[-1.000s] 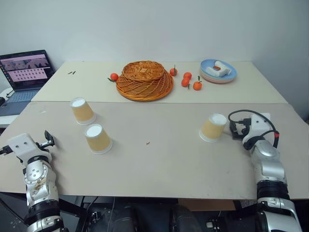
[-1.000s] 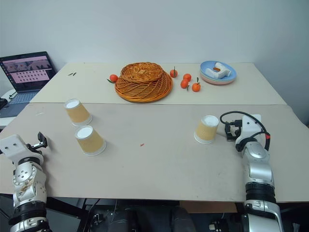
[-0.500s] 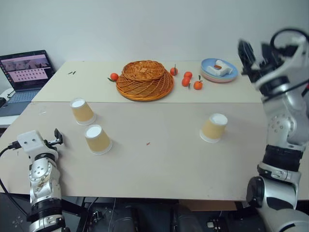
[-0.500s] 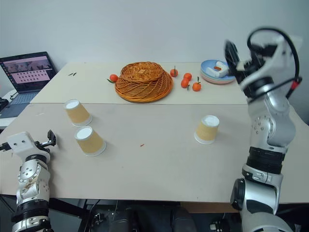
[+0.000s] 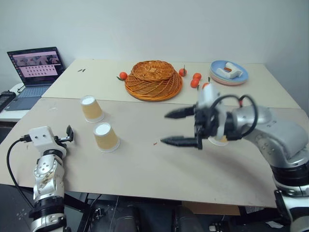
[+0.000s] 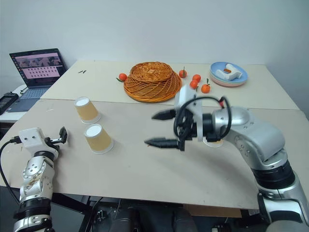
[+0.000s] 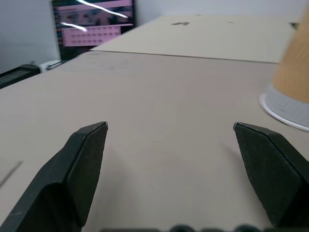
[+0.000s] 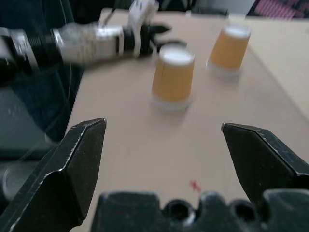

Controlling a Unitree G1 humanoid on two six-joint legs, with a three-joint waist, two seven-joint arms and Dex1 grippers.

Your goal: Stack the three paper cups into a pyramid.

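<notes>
Cups [image 5: 105, 137] well apart, right end effector [image 5: 176, 128] empty

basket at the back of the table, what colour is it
Orange-brown woven wicker basket, lying upside down; it shows best in the right eye view.

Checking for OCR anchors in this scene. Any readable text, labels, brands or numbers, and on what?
No text can be read in these pictures.
Laptop screen: rows of pink and white content, too small and blurred to read.
Three paper cups, e.g. the nearest one: plain tan sides, no print visible.
Wicker basket and blue plate: no lettering.
Right gripper and left gripper: no legible markings.
</notes>
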